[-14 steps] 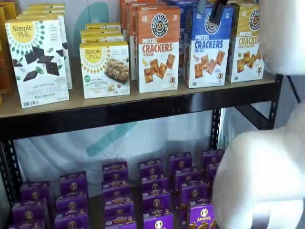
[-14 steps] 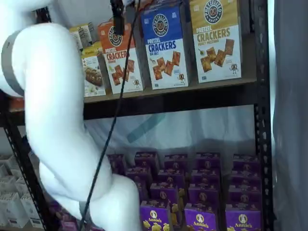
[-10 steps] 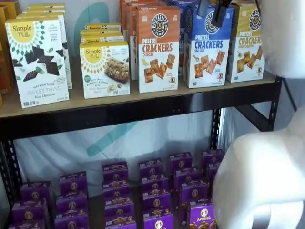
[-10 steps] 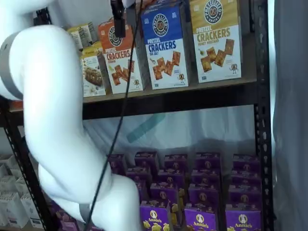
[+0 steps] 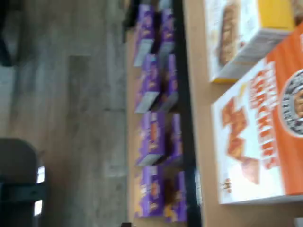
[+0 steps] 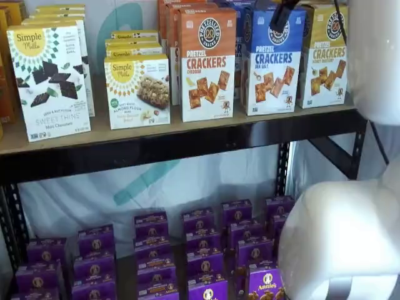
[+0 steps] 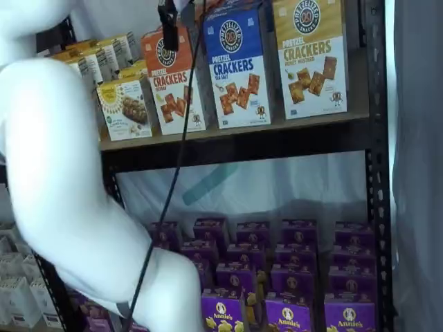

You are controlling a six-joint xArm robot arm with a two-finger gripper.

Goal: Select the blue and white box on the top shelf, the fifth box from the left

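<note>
I'm lining the gripper (image 6: 279, 17) up on the blue and white box (image 6: 272, 62), sitting on the top shelf (image 6: 187, 147) between orange and yellow cartons; can't tell the finger spread, so I'm centring before reaching

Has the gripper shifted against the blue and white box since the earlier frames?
Yes. In a shelf view the gripper now sits slightly higher against the blue and white box, nearer its top edge.

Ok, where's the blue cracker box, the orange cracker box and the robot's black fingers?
the blue and white box (image 6: 272, 65): a shelf view, its front.
orange cracker box (image 6: 207, 65): a shelf view, its front.
gripper (image 7: 168, 24): a shelf view, the black fingers.
</note>
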